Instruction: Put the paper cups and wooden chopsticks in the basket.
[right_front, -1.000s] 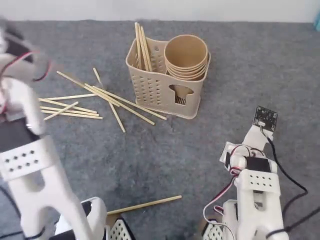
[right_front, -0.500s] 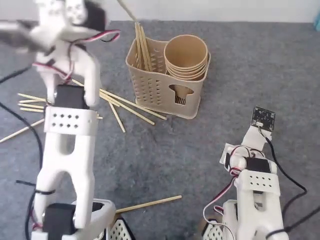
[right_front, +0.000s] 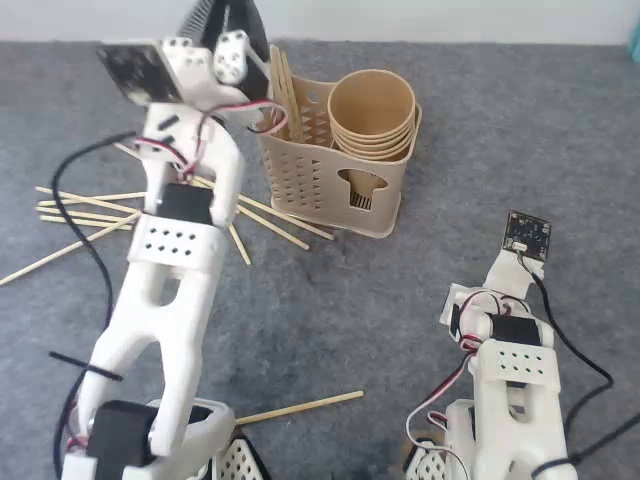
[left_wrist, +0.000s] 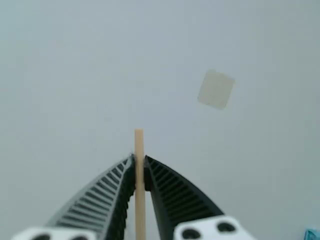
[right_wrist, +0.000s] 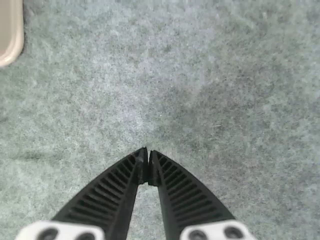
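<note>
- Left wrist view has one wooden chopstick (left_wrist: 139, 200) pinched between the tips of the left claw (left_wrist: 139, 161). Its end pokes out past the tips against a blank wall.
- High view puts that claw (right_front: 225, 20) raised just behind the basket (right_front: 320, 180), by the narrow compartment where a few upright chopsticks (right_front: 283, 85) stand. The stacked paper cups (right_front: 372, 105) sit in the compartment next to them.
- Step in hand, as I judge it: carrying a chopstick to the basket, with the cups done.
- Next move calls for bringing the stick over the narrow compartment, tipping it nearer upright and opening the claw so it drops in.
- Loose chopsticks (right_front: 90, 210) lie scattered on the worktop beside the basket, and a single one (right_front: 300, 408) lies well in front of it.
- Right claw (right_wrist: 148, 172) is closed on nothing, low over bare worktop in front of the basket.
</note>
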